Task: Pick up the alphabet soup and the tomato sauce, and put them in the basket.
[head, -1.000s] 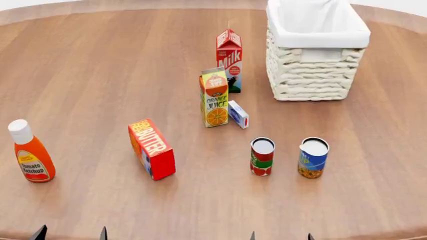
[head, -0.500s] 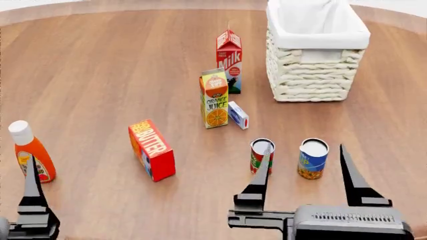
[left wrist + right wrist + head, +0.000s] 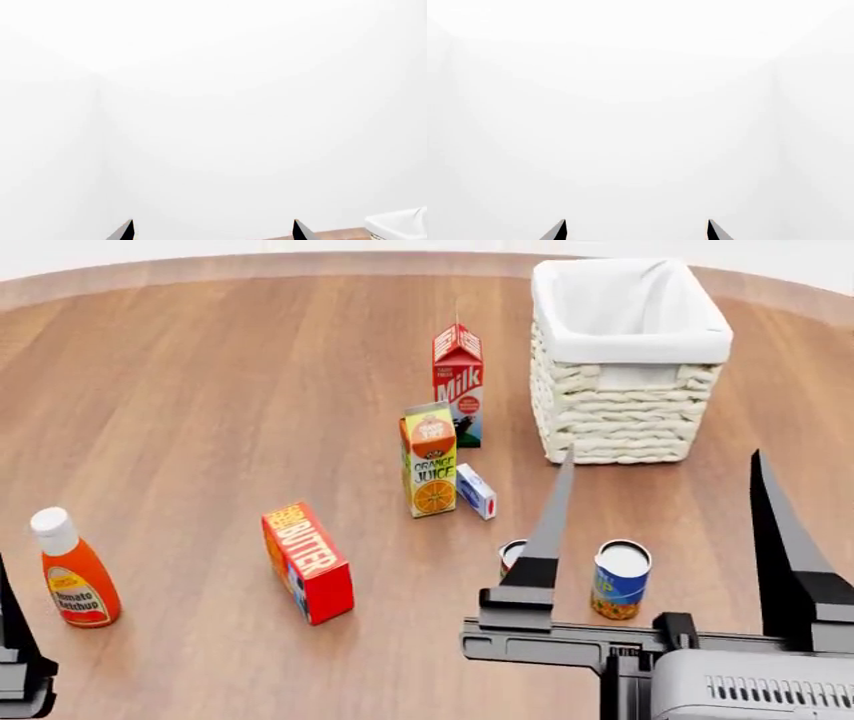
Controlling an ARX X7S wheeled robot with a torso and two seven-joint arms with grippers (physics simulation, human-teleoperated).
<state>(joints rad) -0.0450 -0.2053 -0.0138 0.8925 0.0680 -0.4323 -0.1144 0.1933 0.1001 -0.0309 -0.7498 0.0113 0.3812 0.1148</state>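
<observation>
The alphabet soup [image 3: 621, 580], a blue and yellow can, stands upright on the wooden table [image 3: 200, 390], in line with the gap between my right gripper's fingers. The tomato sauce [image 3: 510, 554] stands just left of it, mostly hidden behind a right finger [image 3: 550, 540]. The basket [image 3: 622, 410], cream wicker with a white lining, sits at the far right. My right gripper [image 3: 663, 455] [image 3: 636, 222] is raised near the camera, open and holding nothing. Of the left arm only one finger [image 3: 14, 650] shows at the bottom left. In its wrist view my left gripper [image 3: 213, 222] is open against white background.
A milk carton [image 3: 458, 370], an orange juice carton [image 3: 430, 445] and a small blue-white box [image 3: 475, 490] stand left of the basket. A red butter box [image 3: 307, 562] and an orange ketchup bottle [image 3: 78, 575] stand further left.
Both arms have risen into the head view, the right gripper now tall and covering most of the tomato sauce. The camera has shifted slightly. No object on the table has moved.
</observation>
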